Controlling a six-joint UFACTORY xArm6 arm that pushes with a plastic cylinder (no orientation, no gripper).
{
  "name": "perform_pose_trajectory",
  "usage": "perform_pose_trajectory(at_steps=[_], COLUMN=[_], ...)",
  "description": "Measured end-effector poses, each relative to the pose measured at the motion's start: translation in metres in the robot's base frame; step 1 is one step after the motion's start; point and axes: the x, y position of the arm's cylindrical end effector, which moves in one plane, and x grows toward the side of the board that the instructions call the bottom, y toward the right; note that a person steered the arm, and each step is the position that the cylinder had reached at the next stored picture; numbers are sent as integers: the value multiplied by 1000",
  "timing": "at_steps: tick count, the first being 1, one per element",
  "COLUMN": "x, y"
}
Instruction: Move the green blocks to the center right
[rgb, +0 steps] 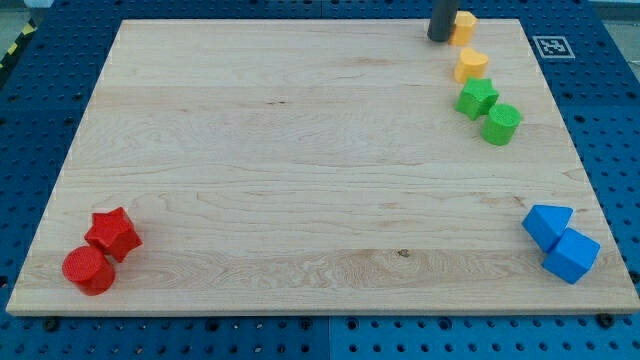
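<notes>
You see the wooden bench (300, 180) from above, with my tip (439, 38) at about 1 o'clock, close to the top edge. There is no gripper on this arm, only the dark rod, so nothing is held or clamped. My tip stands just at the left side of a small yellow block (463, 26), touching it or almost touching; I cannot tell which.

Below it, toward 2 o'clock, you find a yellow heart block. Directly under this one sits the green star block (477, 97), and the green cylinder (501, 124) is beside it at the lower right, the two touching. Both green blocks lie in the upper right part of the bench, a little above the middle of the right edge, and my tip is well apart from them.

At 4 o'clock two blue blocks (561, 241) stand together near the corner. At 8 o'clock you see a red star block (112, 233) and a red cylinder (88, 270), touching.
</notes>
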Motion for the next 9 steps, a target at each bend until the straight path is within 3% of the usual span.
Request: perform_pose_trajectory(at_steps=[3, 6, 7, 9], x=[12, 136, 163, 167], y=[-65, -97, -78, -61])
